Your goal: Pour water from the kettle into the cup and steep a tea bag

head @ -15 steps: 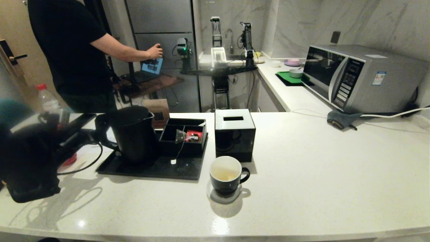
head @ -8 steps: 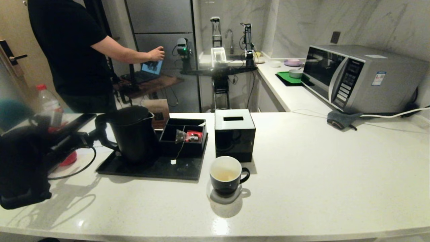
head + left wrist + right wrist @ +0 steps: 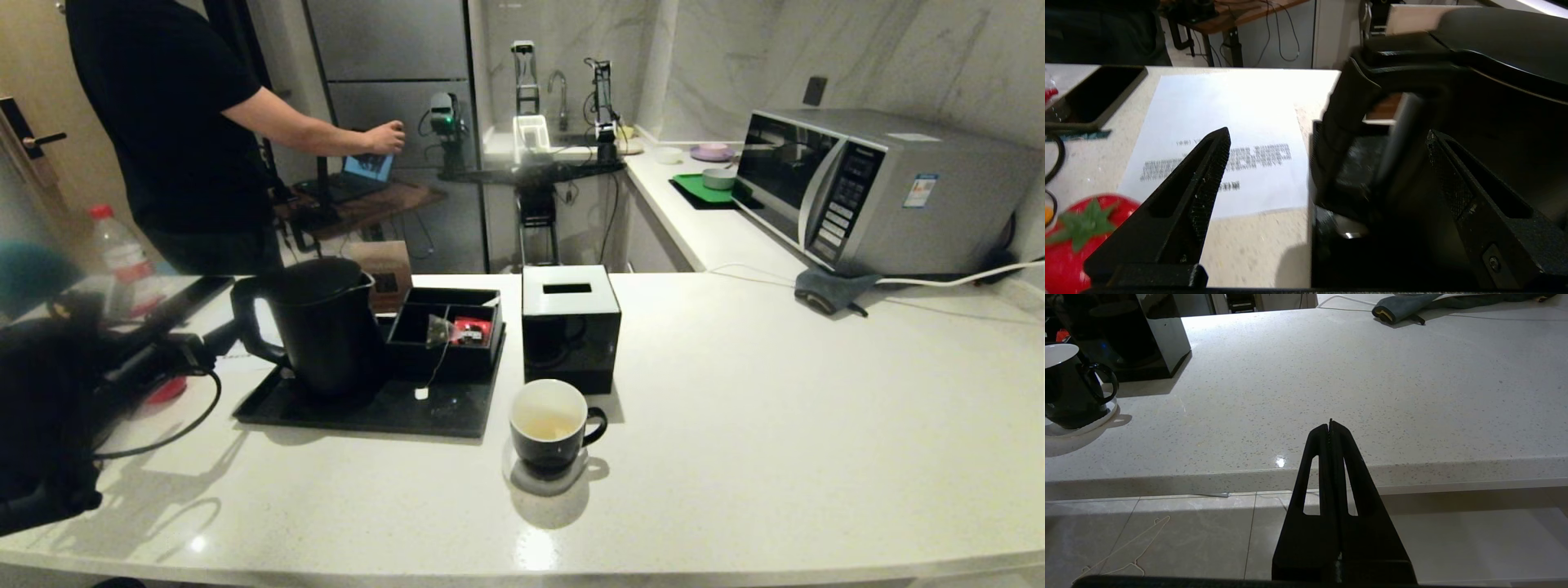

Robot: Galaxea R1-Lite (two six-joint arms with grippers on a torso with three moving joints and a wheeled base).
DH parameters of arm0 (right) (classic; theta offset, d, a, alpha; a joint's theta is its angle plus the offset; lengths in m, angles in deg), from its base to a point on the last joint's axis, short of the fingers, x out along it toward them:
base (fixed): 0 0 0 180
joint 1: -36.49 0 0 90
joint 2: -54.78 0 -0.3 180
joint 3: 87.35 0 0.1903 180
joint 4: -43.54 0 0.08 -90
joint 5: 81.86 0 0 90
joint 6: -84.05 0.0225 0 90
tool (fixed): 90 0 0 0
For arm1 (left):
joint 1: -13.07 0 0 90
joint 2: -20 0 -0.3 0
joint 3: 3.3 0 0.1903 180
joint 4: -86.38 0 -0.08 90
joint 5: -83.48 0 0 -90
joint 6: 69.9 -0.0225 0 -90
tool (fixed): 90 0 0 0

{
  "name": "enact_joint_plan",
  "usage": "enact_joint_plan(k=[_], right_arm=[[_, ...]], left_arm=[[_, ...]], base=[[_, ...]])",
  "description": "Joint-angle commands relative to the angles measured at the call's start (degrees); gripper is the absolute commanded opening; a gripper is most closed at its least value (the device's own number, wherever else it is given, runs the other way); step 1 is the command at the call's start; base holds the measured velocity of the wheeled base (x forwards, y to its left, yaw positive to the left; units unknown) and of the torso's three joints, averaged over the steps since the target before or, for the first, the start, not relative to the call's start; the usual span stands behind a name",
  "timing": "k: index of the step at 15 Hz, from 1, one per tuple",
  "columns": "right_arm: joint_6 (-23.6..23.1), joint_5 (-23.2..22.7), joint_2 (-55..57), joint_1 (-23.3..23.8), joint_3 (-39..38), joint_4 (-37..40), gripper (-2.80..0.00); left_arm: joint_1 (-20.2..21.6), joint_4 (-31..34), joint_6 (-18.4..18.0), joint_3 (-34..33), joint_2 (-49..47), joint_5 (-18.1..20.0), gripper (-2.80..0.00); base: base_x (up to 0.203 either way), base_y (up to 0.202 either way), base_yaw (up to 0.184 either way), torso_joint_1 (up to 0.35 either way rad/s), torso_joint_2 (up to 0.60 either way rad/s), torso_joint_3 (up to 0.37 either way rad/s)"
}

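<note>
The tall black kettle [image 3: 326, 327] stands on the left of a black tray [image 3: 367, 412], its loop handle [image 3: 1347, 102] turned toward my left gripper [image 3: 219, 336]. That gripper is open and empty; the handle stands just ahead of its spread fingers [image 3: 1208, 163], untouched. The tea bag [image 3: 438, 329] lies in a black box [image 3: 482, 347] on the tray, its string and white tag [image 3: 421, 393] hanging over the front. The black cup [image 3: 549, 425] sits on a white coaster with a little pale liquid inside. My right gripper [image 3: 1330, 424] is shut and empty, before the counter's front edge.
A black tissue box [image 3: 570, 325] stands behind the cup. A printed sheet [image 3: 1229, 134], a phone [image 3: 1094, 98] and a red tomato-shaped thing [image 3: 1069, 241] lie left of the tray. A microwave [image 3: 882, 188] and grey cloth [image 3: 829, 290] sit at the back right. A person [image 3: 180, 122] stands behind the counter.
My left arm has drawn back to the left, away from the kettle's handle, with its fingers apart. The kettle, the cup and the right arm have not moved.
</note>
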Motion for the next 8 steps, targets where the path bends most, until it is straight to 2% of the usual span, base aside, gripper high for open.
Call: enact_joint_plan(k=[1,3,4,8], right_arm=[[0.0,0.0,0.1,0.1,0.0,0.0,-2.8],[0.0,0.0,0.1,0.0,0.0,0.0,-2.8],[0.0,0.0,0.1,0.0,0.0,0.0,-2.8],[-0.1,0.1,0.1,0.0,0.0,0.0,-2.8]], left_arm=[[0.2,-1.4,0.0,-3.0,3.2,0.2,0.0],[0.4,-1.5,0.0,-5.4,5.1,0.2,0.0],[0.5,-1.5,0.0,-6.7,6.1,0.2,-2.8],[0.6,-1.5,-0.1,-11.5,9.8,-0.1,-2.8]], base=[[0.0,0.0,0.0,0.0,0.0,0.0],[0.0,0.0,0.0,0.0,0.0,0.0],[0.0,0.0,0.0,0.0,0.0,0.0],[0.0,0.0,0.0,0.0,0.0,0.0]])
